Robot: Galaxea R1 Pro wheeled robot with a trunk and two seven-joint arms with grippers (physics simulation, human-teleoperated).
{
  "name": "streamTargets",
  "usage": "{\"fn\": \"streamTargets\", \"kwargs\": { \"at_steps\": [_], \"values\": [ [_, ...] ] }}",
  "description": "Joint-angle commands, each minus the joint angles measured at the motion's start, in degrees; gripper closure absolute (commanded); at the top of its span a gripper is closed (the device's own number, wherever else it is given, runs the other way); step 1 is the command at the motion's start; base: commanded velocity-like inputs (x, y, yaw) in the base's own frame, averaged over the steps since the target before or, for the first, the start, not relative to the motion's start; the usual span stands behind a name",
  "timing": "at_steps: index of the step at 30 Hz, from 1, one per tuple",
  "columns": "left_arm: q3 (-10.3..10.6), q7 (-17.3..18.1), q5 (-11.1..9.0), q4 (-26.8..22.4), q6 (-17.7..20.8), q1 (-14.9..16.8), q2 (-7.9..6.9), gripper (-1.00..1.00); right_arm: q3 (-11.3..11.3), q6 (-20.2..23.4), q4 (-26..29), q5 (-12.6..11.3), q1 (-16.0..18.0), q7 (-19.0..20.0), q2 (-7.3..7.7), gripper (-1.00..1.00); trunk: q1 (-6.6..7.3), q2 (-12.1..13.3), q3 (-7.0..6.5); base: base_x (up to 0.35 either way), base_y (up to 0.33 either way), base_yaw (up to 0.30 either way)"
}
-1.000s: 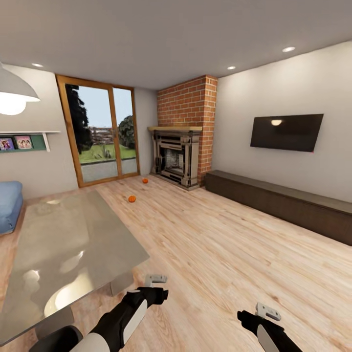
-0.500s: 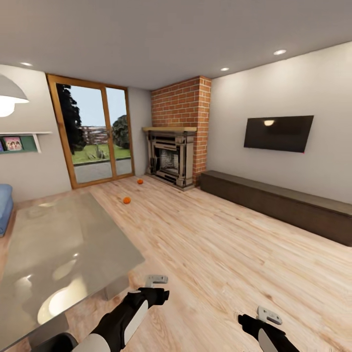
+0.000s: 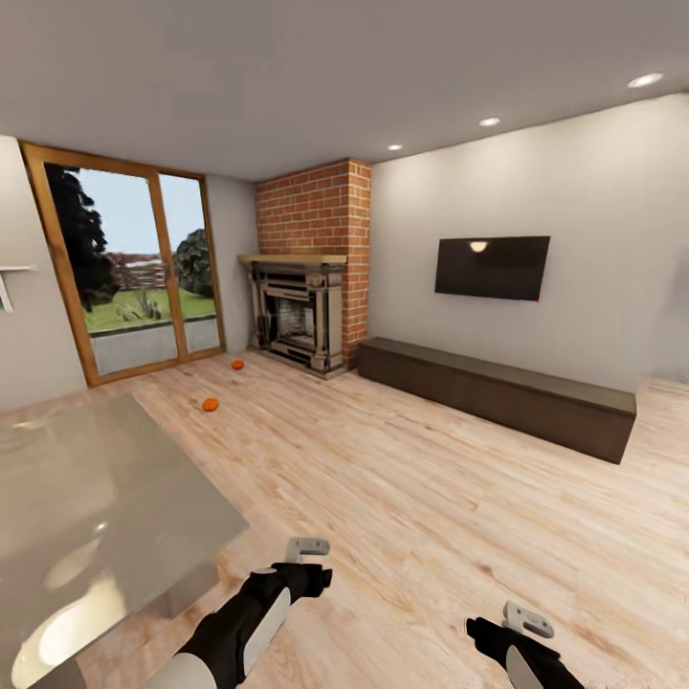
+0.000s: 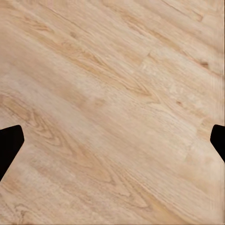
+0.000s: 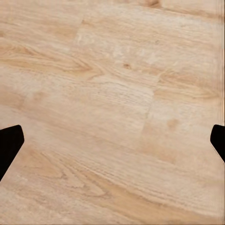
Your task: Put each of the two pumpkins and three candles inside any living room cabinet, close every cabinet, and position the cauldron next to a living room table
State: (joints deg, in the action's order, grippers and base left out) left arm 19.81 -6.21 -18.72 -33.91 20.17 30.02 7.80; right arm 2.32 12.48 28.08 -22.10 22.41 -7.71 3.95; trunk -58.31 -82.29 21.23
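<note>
No legible text, label, brand, number or sign appears on any surface. The black wall TV [image 3: 492, 267], at the 1 o'clock direction in the head view, has a blank screen carrying only a light reflection. The dark cabinet [image 3: 498, 394] below it has plain, unmarked fronts. The brick fireplace [image 3: 308, 273] at 12 o'clock bears no lettering. Both wrist views present bare wood plank floor [image 4: 112, 93] with grain only.
</note>
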Motion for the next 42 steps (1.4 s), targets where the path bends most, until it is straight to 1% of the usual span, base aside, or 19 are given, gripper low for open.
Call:
{"fn": "streamTargets", "kwargs": {
  "at_steps": [1, 26, 32, 42],
  "values": [
    [0.32, -0.50, -0.61, -0.11, 0.22, 0.04, -0.03, -1.00, -0.03, 0.27, 0.14, -0.57, 0.01, -0.29, 0.00, -1.00, 0.23, 0.38, -0.16, 0.000, 0.000, -0.266],
    [0.32, -0.39, -0.66, -0.10, 0.22, 0.04, 0.01, -1.00, -0.03, 0.27, 0.14, -0.55, 0.00, -0.29, -0.01, -1.00, 5.72, 10.40, -5.65, 0.000, 0.000, -0.266],
    [0.32, -0.34, -0.70, -0.03, 0.22, 0.04, 0.01, -1.00, -0.10, 0.29, 0.14, -0.53, 0.00, -0.29, -0.24, -1.00, 7.04, 12.81, -6.62, 0.000, 0.000, -0.070],
    [0.32, -0.26, -0.70, -0.04, 0.23, 0.04, -0.04, -1.00, -0.11, 0.35, 0.14, -0.57, 0.00, -0.29, -0.19, -1.00, 9.23, 16.82, -7.58, 0.000, 0.000, -0.006]
  ]
}}
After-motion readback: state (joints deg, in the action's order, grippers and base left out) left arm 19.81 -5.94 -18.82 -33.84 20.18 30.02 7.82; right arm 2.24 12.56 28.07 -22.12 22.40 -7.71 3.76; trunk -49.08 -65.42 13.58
